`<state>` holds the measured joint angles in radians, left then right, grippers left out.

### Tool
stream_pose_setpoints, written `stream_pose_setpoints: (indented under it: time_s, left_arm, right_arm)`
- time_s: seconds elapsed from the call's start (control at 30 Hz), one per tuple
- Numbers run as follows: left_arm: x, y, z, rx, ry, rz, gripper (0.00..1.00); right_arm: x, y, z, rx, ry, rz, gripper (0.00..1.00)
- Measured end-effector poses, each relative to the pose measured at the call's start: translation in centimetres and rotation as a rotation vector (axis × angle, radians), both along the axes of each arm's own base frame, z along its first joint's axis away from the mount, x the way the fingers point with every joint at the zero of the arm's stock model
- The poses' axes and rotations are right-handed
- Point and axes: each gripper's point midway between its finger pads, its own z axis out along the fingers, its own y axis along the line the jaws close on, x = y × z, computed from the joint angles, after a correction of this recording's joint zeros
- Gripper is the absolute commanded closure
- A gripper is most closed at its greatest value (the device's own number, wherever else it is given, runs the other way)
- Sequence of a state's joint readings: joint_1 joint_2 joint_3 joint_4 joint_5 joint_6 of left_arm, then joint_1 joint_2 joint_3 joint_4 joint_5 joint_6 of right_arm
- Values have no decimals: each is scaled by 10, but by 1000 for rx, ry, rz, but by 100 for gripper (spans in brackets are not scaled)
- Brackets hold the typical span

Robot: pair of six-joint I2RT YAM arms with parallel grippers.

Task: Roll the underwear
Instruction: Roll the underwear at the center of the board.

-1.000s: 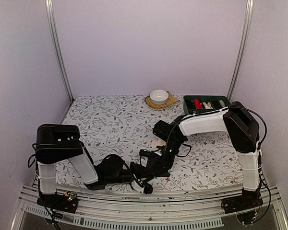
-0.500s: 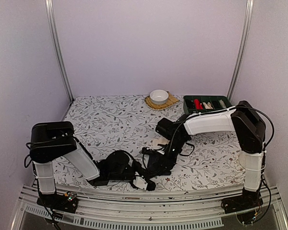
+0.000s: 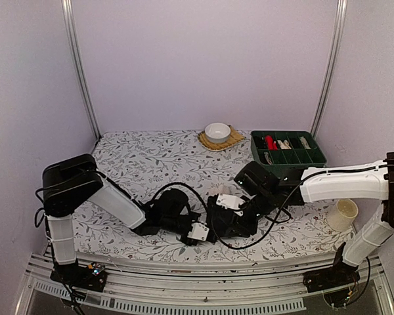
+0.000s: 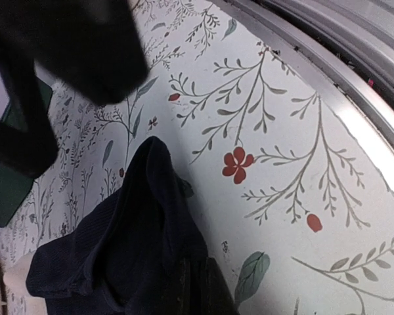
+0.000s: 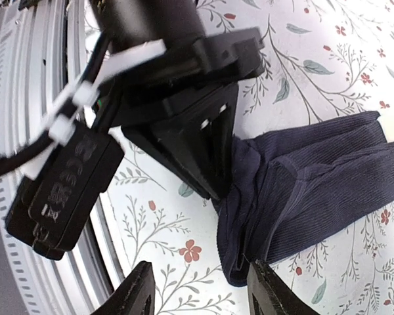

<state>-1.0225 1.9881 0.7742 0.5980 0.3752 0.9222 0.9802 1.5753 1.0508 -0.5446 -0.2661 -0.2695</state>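
You are at the grasp-and-arrange stage, as I judge it: the underwear point(image 5: 315, 177) lies as a folded, creased strip at about 6 o'clock on the surface point(image 3: 151, 164), just right of centre, and no roll is formed yet. Your left end effector point(image 5: 220, 190) is clamped shut on one edge of the cloth, down at the surface. Your right end effector point(image 5: 200, 287) hovers over the same end with its fingers apart, holding nothing, and the hem of the garment lies just between and below them. I can make out only this one garment; a second, if there is one, is lost among the dark arms and cables. The next move probably calls for the right fingers to come down and close on a free corner, away from the left pinch, so you can pull the cloth flat before winding it. Take care not to nip the left fingers, which sit very near. As for containers, the white bowl point(image 3: 217, 131) stands on a woven mat point(image 3: 234, 139) at 12 o'clock, with nothing showing inside it. The green divided tray point(image 3: 290, 163) at 1 o'clock holds a red item point(image 3: 270, 142) and some pale pieces too small to name. A cream cup point(image 3: 343, 214) stands at 4 o'clock, its contents hidden.
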Motion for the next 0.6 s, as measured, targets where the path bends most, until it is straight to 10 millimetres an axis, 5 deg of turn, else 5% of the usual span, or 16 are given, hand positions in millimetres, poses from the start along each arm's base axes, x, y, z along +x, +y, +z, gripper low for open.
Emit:
stream_pose_setpoints:
  time_s: [0.13,0.3,0.6]
  left_arm:
    - [10,2,3,22,142,8,100]
    - [20,6,5,59,327,20,100]
    - [39,9,5,115,681,53,100]
  right_arm:
    - [-6,-10,-12,-21,-125,-8,50]
    - [3,-16,1,30,-308,-49,49]
    - [17,-8,-2,55,-519,-60,50]
